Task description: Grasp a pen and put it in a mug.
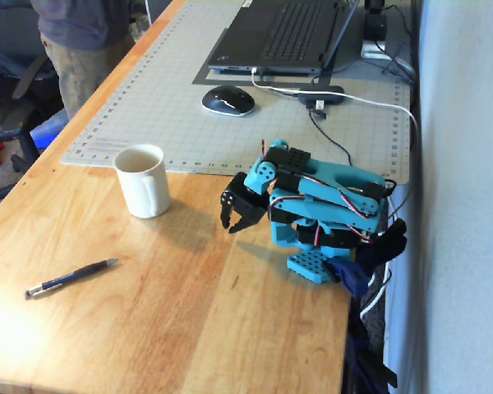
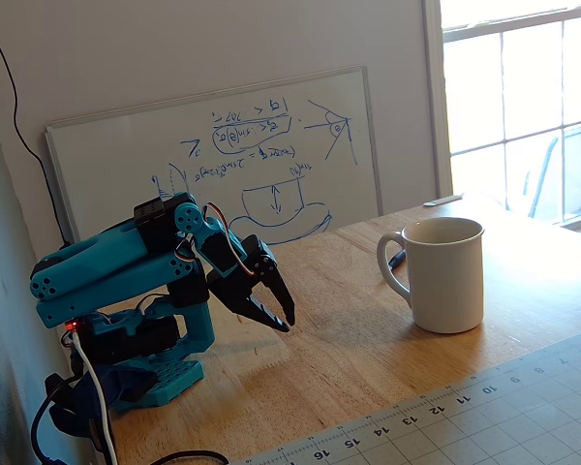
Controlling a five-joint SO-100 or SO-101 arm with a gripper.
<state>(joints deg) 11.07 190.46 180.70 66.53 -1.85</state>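
The cream-white mug stands upright on the wooden table, handle toward the camera in a fixed view, and nothing shows inside it. The dark pen lies flat near the front left, well apart from the mug. My gripper hangs low just above the table, to the right of the mug, on the folded blue arm. Its black fingers are shut with nothing between them. In the other fixed view the gripper points down, left of the mug. Only a dark bit of the pen shows behind the mug's handle.
A grey cutting mat covers the table's far part, with a mouse, a laptop and cables on it. A person stands at the far left edge. A whiteboard leans on the wall behind the arm.
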